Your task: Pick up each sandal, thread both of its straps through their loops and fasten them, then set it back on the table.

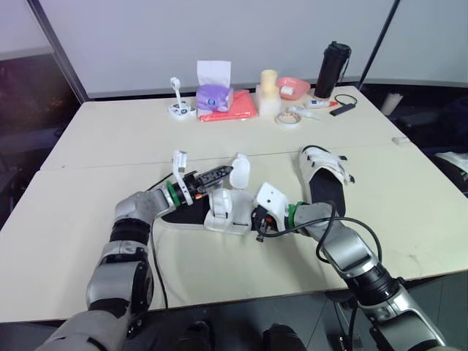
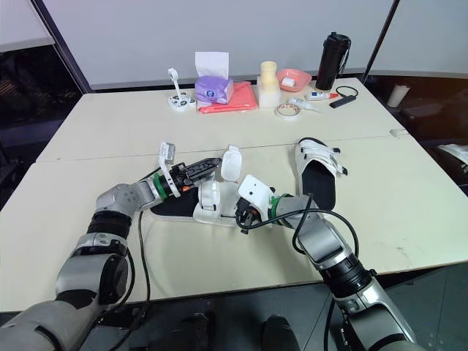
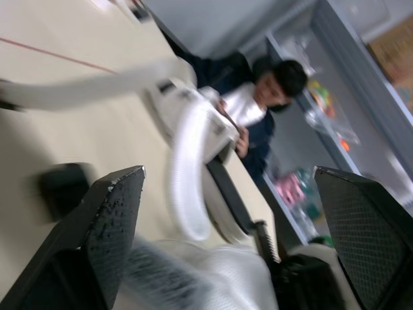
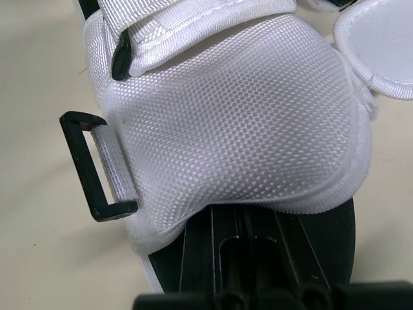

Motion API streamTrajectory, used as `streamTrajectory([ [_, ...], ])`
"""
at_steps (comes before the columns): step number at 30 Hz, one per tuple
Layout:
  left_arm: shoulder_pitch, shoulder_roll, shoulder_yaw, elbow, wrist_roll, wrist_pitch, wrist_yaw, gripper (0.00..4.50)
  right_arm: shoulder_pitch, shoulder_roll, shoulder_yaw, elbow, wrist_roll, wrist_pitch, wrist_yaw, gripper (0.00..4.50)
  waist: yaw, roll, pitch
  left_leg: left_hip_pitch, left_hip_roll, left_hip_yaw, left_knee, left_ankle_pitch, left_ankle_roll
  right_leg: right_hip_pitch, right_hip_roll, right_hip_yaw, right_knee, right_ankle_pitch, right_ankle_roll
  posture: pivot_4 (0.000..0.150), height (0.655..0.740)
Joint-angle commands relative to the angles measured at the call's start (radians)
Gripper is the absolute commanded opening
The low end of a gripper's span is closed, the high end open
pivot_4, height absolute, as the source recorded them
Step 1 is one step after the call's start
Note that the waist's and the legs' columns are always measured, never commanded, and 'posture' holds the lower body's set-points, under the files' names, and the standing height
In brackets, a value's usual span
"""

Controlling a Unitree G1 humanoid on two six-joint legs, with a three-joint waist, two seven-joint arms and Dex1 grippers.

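The near sandal (image 1: pixel 219 213) lies on the desk (image 1: pixel 110 146), one white strap (image 1: pixel 240 170) standing up. The left hand (image 1: pixel 219 174) hovers just behind that sandal, spread wide. The right hand (image 1: pixel 258 221) is against the sandal's right end (spread or closed, I cannot tell), and the other sandal (image 1: pixel 323 175) lies to its right.

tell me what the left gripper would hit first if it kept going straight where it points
Most likely the raised white strap of the near sandal. The left gripper, open, points at it from close by, and the left wrist view shows white strapping between its fingers; exact depth is unclear.
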Motion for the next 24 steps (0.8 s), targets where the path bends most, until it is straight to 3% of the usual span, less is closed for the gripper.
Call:
streamTrajectory([
  [1,-0.045,0.021,0.052,0.037,0.005,-0.072,0.024,4.47,0.015,0.008,0.028,0.007,-0.001,0.010,0.004,0.00,0.000,0.000,0.000,0.000,0.000,0.000,0.000,0.000,0.000,0.000,0.000,0.000,0.000,0.000,0.000,0.150,0.7400],
  [9,-0.033,0.034,-0.065,0.070,0.146,-0.153,-0.026,4.47,0.002,0.010,0.030,0.022,-0.002,-0.002,0.007,0.00,-0.001,-0.001,0.000,0.000,0.000,0.000,0.000,0.000,0.000,0.000,0.000,0.000,0.000,0.000,0.000,0.150,0.7400],
  [21,-0.093,0.016,-0.075,0.176,0.198,-0.197,-0.113,4.47,0.010,0.007,0.029,0.015,-0.002,0.000,0.004,0.00,-0.002,-0.001,0.000,0.000,0.000,0.000,0.000,0.000,0.000,0.000,0.000,0.000,0.000,0.000,0.000,0.150,0.7400],
  [24,-0.111,0.010,-0.071,0.196,0.200,-0.196,-0.121,3.68,0.011,0.006,0.028,0.014,-0.002,0.001,0.004,0.00,-0.002,-0.001,0.000,0.000,0.000,0.000,0.000,0.000,0.000,0.000,0.000,0.000,0.000,0.000,0.000,0.150,0.7400],
])
